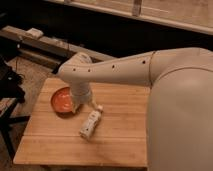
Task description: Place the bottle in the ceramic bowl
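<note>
By bowl [60, 100] — bottle [90, 124] (cap far-right); gripper [84, 103] between.

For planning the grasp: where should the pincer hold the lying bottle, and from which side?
Probably the mid-body, from above, closing across its width: the bottle lies flat on the wooden table, cap pointing up-right in the view. The pincer hangs at the ceramic bowl's right edge, near the cap.

Wooden table [120, 137], bottle [90, 124], bowl [60, 100], claw [81, 104] by bowl
</note>
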